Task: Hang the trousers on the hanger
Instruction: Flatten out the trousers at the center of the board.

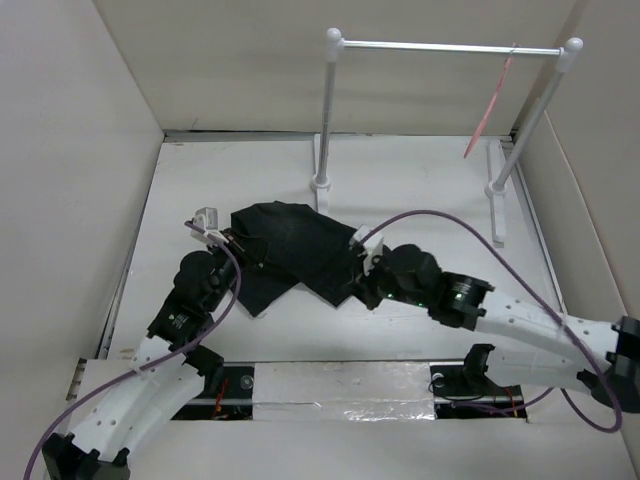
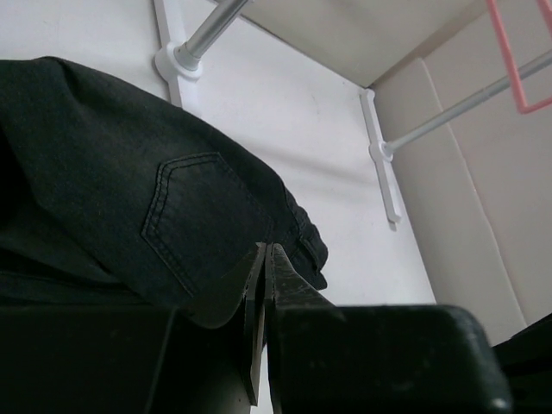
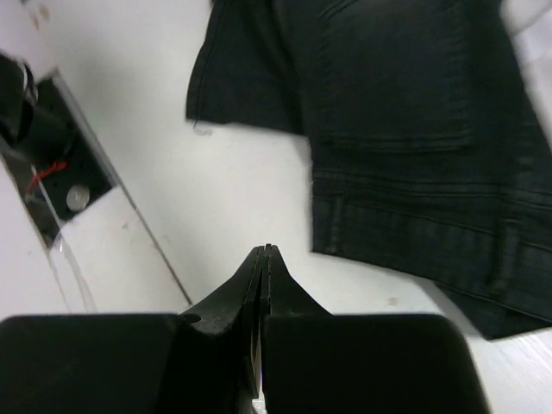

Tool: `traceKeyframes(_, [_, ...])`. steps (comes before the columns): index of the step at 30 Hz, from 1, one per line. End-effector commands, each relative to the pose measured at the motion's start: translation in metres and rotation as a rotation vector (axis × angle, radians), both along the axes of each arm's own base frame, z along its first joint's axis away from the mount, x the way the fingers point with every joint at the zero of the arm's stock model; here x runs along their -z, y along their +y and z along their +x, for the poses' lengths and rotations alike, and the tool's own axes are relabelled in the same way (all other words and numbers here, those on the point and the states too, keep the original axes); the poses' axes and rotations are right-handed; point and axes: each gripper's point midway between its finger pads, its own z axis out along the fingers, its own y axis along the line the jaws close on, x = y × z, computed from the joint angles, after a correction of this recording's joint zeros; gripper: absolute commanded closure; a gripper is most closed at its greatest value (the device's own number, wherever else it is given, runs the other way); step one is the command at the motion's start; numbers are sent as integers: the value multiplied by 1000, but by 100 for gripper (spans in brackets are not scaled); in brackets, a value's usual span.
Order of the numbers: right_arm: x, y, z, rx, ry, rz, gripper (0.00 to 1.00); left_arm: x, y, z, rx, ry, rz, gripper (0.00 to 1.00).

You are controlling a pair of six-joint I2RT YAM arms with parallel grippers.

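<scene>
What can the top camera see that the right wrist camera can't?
Only the top camera shows the pink hanger hanging on the rail at the back, and the trousers whole. Only the right wrist camera shows the right gripper close up, its fingers shut together over bare table and holding nothing, plus the stitched seams on the fabric. Both show the black trousers lying on the white table.

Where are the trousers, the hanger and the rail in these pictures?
trousers (image 1: 290, 250), top external view, middle of the fabric.
hanger (image 1: 488, 105), top external view, slanted pink arm.
rail (image 1: 440, 46), top external view, horizontal bar.
</scene>
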Motion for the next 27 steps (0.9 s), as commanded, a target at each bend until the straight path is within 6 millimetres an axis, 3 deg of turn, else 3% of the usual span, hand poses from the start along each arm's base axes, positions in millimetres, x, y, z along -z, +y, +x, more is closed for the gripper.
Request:
traceKeyframes(1, [15, 25, 12, 39, -47, -54, 100, -21, -7, 9, 26, -77, 4, 100])
traceKeyframes(3, [25, 30, 11, 37, -42, -123, 99, -14, -14, 22, 33, -52, 35, 100])
traceKeyframes(6, [38, 32, 23, 105, -61, -151, 82, -3, -10, 41, -29, -26, 83, 100])
traceKeyframes(10, [67, 37, 25, 104, -43, -184, 52, 13, -21, 50, -95, 7, 131, 100])
traceKeyframes(11, [73, 37, 26, 105, -35, -206, 49, 20, -39, 45, -69, 25, 160, 100])
traceKeyframes(12, [83, 36, 26, 107, -24, -234, 48, 26, -43, 43, -89, 42, 191, 98])
traceKeyframes(14, [92, 36, 29, 115, -31, -250, 47, 38, -32, 40, -220, 89, 273, 93])
traceKeyframes(15, [94, 37, 30, 114, -32, -255, 47, 40, -34, 33, -253, 97, 252, 84])
traceKeyframes(18, [106, 43, 32, 104, -27, -281, 47, 54, -23, 15, -252, 123, 187, 72])
traceKeyframes(22, [130, 41, 35, 116, -15, -342, 44, 80, -10, -6, -241, 166, 94, 64])
traceKeyframes(27, [154, 42, 40, 147, -6, -375, 42, 131, 3, -22, -284, 316, 104, 59])
